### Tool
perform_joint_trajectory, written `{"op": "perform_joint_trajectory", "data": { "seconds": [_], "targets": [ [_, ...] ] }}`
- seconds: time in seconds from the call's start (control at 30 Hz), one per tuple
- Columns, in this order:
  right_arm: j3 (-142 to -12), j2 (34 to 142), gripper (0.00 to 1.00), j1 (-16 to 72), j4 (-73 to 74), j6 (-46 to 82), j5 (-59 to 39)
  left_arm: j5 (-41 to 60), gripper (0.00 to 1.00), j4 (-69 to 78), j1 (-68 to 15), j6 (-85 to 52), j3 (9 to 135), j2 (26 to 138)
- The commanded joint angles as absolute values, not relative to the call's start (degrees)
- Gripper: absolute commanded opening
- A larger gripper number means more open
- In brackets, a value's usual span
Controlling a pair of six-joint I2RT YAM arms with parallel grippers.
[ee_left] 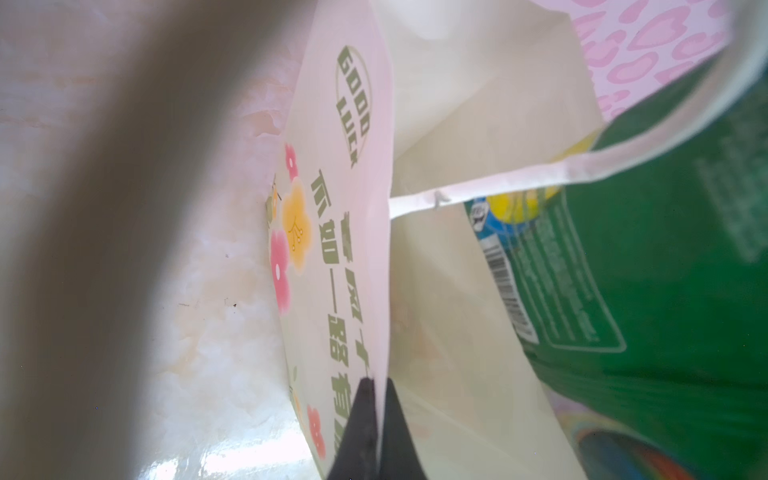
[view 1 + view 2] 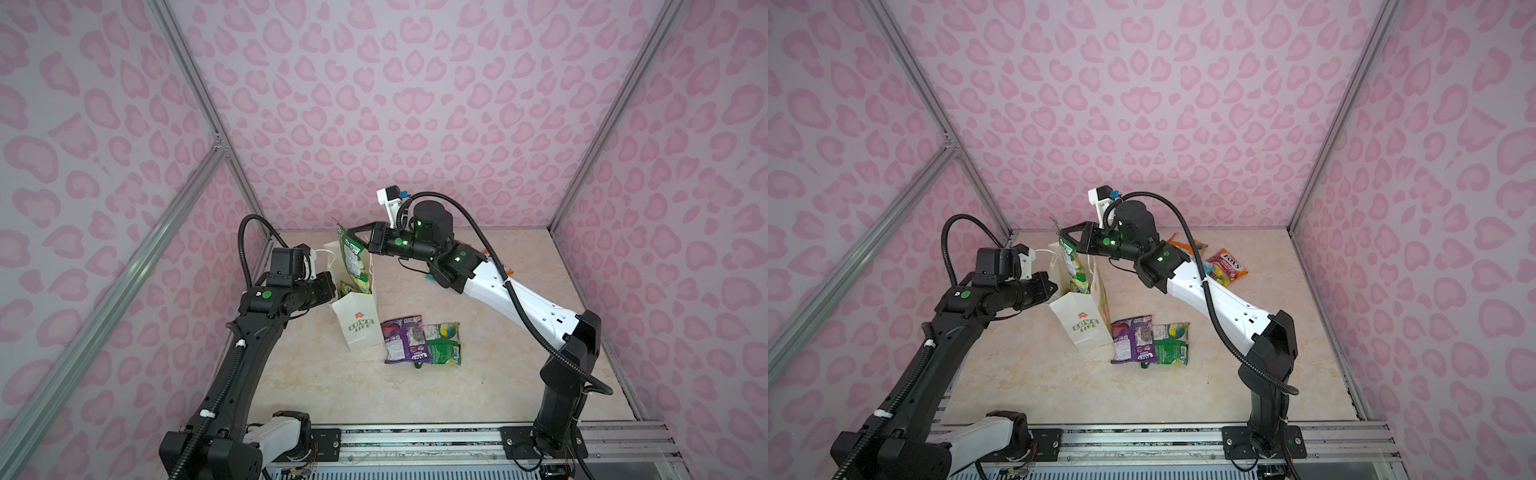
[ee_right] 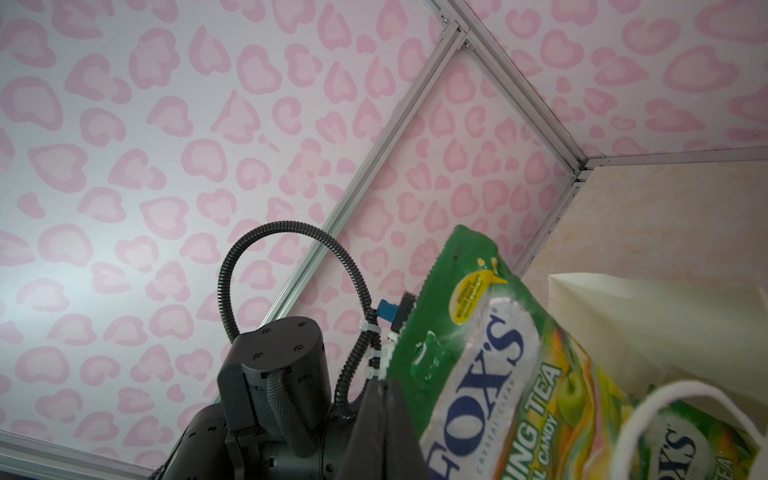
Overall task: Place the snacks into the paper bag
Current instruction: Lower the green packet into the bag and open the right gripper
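Observation:
The white paper bag stands open left of centre. My left gripper is shut on the bag's side wall at the rim. My right gripper is shut on the upper edge of a green FOX'S packet. It hangs upright with its lower part inside the bag's mouth. A second green packet lies inside the bag. A purple packet and a green one lie on the table beside the bag.
An orange-red FOX'S packet and an orange packet lie at the back right, partly behind my right arm. A white cord handle loops over the bag's mouth. Pink patterned walls close in the beige table on three sides.

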State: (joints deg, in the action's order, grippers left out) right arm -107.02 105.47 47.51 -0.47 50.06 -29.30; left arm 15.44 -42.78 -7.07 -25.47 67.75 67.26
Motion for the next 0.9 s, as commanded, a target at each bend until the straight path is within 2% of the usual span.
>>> {"op": "perform_joint_trajectory", "data": {
  "seconds": [0.0,0.53,0.8,0.87],
  "targets": [
    [-106.2,106.1,0.0,47.7,0.5,49.3,-28.5,16.3,0.04,-41.6,-7.0,-25.4,67.8,67.1],
    [-114.5,115.2,0.0,48.0,-3.4,49.5,-25.9,16.9,0.04,-41.6,-7.0,-25.3,67.7,67.2],
    [-110.9,113.3,0.0,49.4,-7.4,45.1,-19.5,17.0,0.04,-41.6,-7.0,-25.4,67.8,67.0],
    [-110.9,112.9,0.09,49.6,-9.0,43.7,-18.8,16.9,0.04,-41.6,-7.0,-25.3,67.8,67.1]
  ]
}}
